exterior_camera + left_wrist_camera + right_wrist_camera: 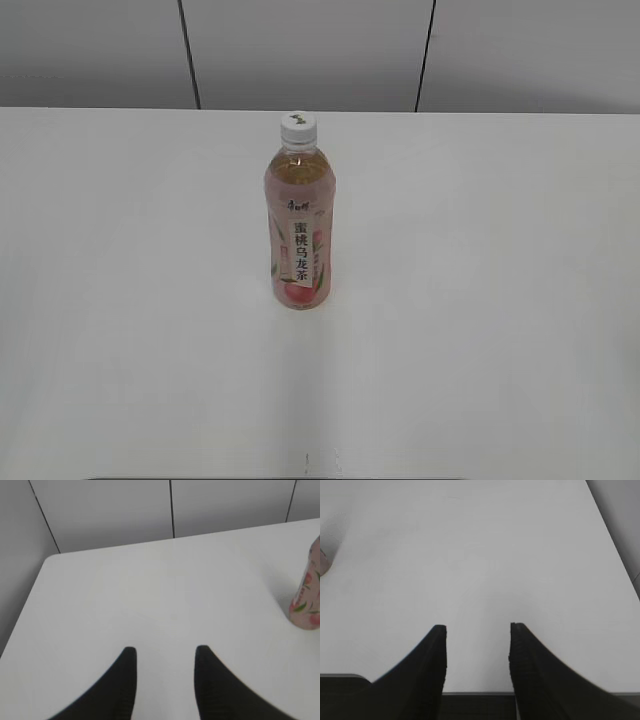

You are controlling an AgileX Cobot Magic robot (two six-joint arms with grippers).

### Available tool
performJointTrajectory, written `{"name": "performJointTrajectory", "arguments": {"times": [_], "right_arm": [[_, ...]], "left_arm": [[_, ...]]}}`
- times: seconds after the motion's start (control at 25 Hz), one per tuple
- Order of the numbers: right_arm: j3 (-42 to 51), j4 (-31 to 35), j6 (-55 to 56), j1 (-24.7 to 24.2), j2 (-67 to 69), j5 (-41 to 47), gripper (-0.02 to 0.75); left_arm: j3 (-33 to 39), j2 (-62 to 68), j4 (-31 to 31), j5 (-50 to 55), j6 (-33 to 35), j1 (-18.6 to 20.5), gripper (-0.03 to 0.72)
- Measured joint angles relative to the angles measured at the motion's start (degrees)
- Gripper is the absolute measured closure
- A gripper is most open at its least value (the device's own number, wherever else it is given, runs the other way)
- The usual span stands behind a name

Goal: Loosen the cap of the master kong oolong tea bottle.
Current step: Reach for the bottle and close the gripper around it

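The master kong oolong tea bottle [299, 225] stands upright near the middle of the white table, with its white cap [298, 125] on top. Its pink lower part also shows at the right edge of the left wrist view [307, 600], and a sliver of it at the left edge of the right wrist view [322, 562]. My left gripper [166, 652] is open and empty, well to the left of the bottle. My right gripper [478, 629] is open and empty near the table's front edge. Neither gripper shows in the exterior view.
The white table [480, 300] runs back to a grey panelled wall [300, 50]. Its left edge and back left corner show in the left wrist view [47, 560]. Its right edge shows in the right wrist view [612, 540].
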Motion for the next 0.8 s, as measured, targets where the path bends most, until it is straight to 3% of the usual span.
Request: {"name": "performJointTrajectory", "arguments": {"times": [0.28, 0.64, 0.8], "right_arm": [[0.0, 0.0, 0.0, 0.0, 0.0, 0.0, 0.419], [0.0, 0.0, 0.0, 0.0, 0.0, -0.1, 0.419], [0.0, 0.0, 0.0, 0.0, 0.0, -0.1, 0.419]], "left_arm": [[-0.4, 2.4, -5.6, -10.3, 0.3, 0.0, 0.446], [-0.3, 17.4, -7.4, -24.4, 3.4, 0.0, 0.442], [3.1, 22.0, -8.0, -32.5, 3.5, 0.0, 0.4]]}}
